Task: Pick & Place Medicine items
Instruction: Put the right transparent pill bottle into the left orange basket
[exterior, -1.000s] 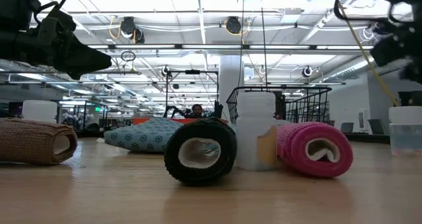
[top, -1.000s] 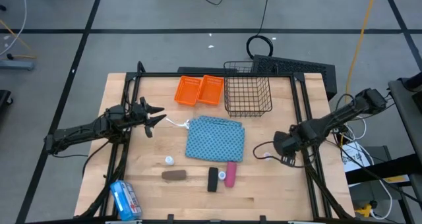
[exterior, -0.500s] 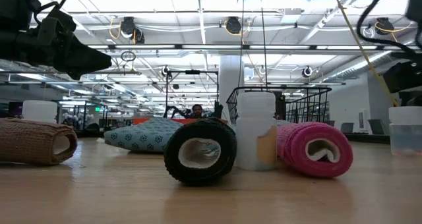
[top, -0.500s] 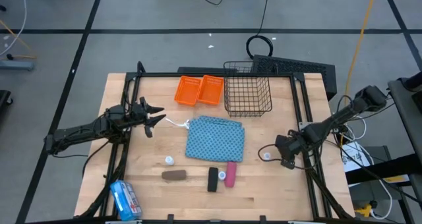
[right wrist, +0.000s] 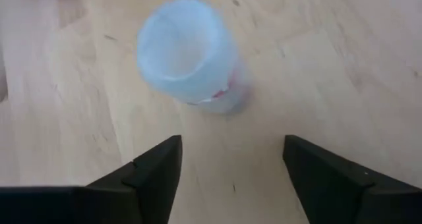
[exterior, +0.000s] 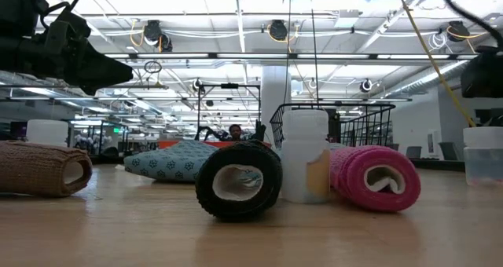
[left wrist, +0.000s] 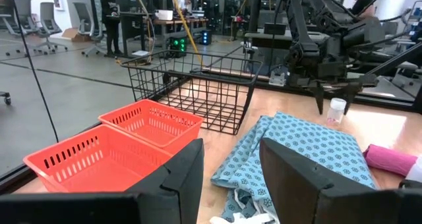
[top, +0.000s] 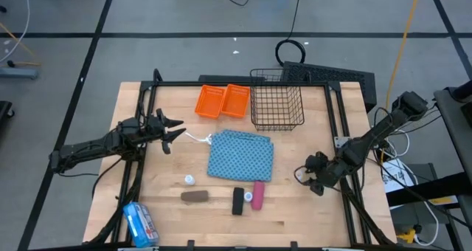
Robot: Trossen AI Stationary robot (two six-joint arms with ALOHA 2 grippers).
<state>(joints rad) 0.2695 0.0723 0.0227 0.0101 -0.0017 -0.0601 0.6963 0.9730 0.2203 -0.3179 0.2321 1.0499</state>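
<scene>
Two arms, one counter (top: pixel 310 214), several small medicine items.

Right gripper (top: pixel 310 179): low at the counter's right side, fingers (right wrist: pixel 148 168) spread wide and empty. A small white bottle (right wrist: pixel 191 53) stands upright just beyond them, centred between the two tips and not touched. Its long axis is vertical, so the fingers would straddle its round sides. This arm is by far the nearer to that bottle. In the high view the gripper partly hides the bottle; the right wrist view shows the gap. The left wrist view catches it from across the counter (left wrist: pixel 336 110), under the right gripper.

Left gripper (top: pixel 175 130): waits at the left side of the counter, fingers (left wrist: pixel 300 178) partly open, holding nothing, facing the blue cloth (top: pixel 241 155).

Near edge, left to right: another white bottle (top: pixel 189 180), brown roll (top: pixel 195 196), black roll (top: pixel 238 200), third white bottle (top: pixel 249 198), pink roll (top: pixel 258 194). The low view shows the rolls to be hollow, lying on their sides.

Far side: two orange trays (top: pixel 223 101) and a wire basket (top: pixel 277 103), well apart from the right gripper. A blue and white packet (top: pixel 138 223) lies at the near left corner.
</scene>
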